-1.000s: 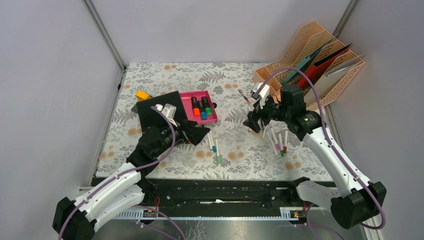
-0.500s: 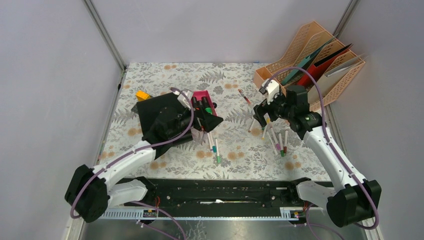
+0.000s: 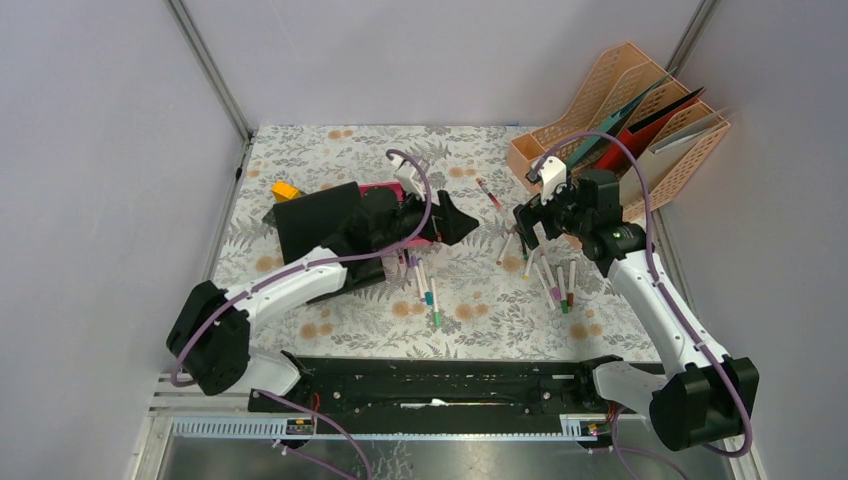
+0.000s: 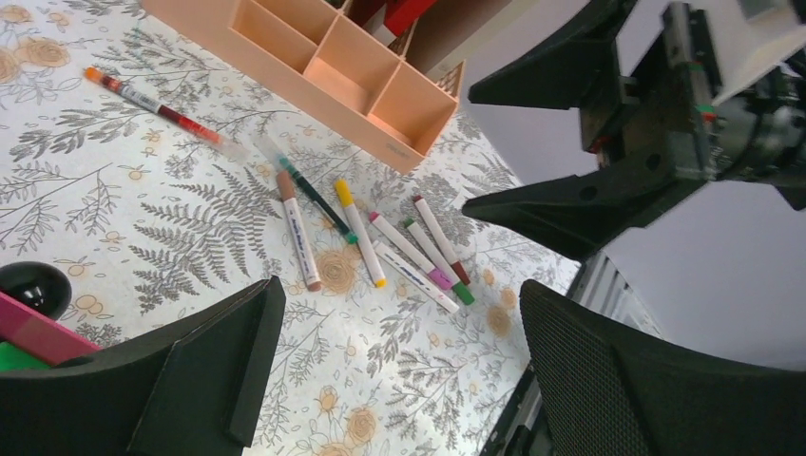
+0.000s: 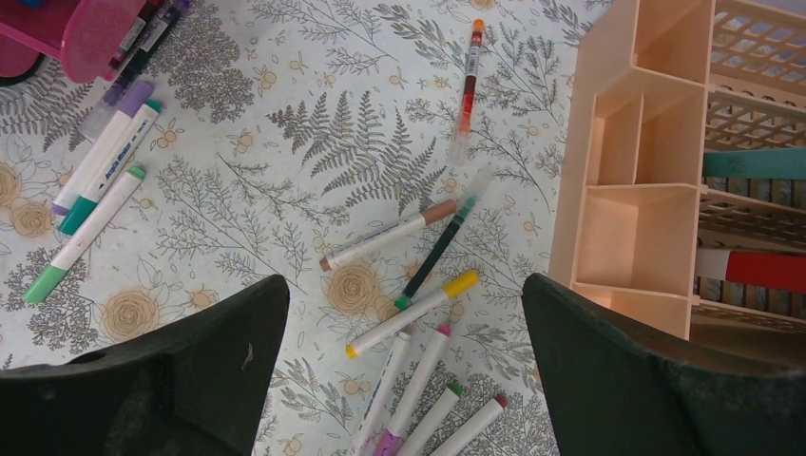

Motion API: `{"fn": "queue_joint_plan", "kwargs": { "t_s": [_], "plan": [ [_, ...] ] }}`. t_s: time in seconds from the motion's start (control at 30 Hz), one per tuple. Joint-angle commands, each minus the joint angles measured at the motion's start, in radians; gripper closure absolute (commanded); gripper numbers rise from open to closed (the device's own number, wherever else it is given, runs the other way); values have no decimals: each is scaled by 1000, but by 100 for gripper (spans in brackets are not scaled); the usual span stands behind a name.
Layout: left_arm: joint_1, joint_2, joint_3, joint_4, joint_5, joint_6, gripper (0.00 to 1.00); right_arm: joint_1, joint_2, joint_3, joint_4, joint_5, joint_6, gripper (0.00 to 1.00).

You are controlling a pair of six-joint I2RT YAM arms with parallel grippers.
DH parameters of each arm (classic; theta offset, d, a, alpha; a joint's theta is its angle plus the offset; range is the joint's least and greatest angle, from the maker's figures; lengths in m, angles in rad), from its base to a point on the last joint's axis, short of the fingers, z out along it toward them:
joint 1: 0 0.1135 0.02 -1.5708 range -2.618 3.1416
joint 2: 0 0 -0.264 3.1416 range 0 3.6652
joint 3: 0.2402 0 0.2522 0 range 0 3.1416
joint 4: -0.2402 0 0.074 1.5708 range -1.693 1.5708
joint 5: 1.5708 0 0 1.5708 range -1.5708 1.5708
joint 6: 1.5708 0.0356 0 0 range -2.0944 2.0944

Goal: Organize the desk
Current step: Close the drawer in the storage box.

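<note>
The desk (image 3: pixel 330 150) is a fern-and-flower printed cloth top. My left gripper (image 3: pixel 462 222) reaches across the pink tray (image 3: pixel 378 187) toward the middle and stands open and empty above bare cloth (image 4: pixel 399 370). My right gripper (image 3: pixel 527 228) hangs open and empty (image 5: pixel 404 370) over a loose cluster of markers (image 3: pixel 556 283), with a yellow-capped marker (image 5: pixel 411 312) between its fingers' line of sight. A red pen (image 3: pixel 489 192) lies behind both grippers. Several more markers (image 3: pixel 427 285) lie near the tray.
A black notebook (image 3: pixel 310 220) lies left of the tray, with a small orange object (image 3: pixel 285 189) behind it. A peach compartment organizer (image 3: pixel 525 150) and a peach file rack (image 3: pixel 640 130) holding folders stand at the back right. A black rounded object (image 4: pixel 33 285) sits by the tray.
The left arm has stretched out from near the notebook over the pink tray toward the middle. The right gripper has shifted slightly right and back. Both stayed open.
</note>
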Motion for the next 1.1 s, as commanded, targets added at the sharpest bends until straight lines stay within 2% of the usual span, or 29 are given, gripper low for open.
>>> {"fn": "queue_joint_plan", "kwargs": {
  "t_s": [0.0, 0.6, 0.8, 0.97, 1.07],
  "plan": [
    [-25, 66, 107, -50, -118, 60, 1, -16, -2, 1, 35, 21, 7, 0],
    [-130, 317, 391, -323, -561, 117, 1, -60, -8, 5, 36, 36, 24, 0],
    [-181, 468, 573, -517, -723, 105, 1, -73, -18, 6, 41, 45, 31, 0],
    [-214, 557, 655, -604, -867, 101, 1, -83, -24, 3, 49, 60, 37, 0],
    [-223, 589, 666, -614, -905, 104, 6, -87, -28, 0, 55, 69, 41, 0]
  ]
}}
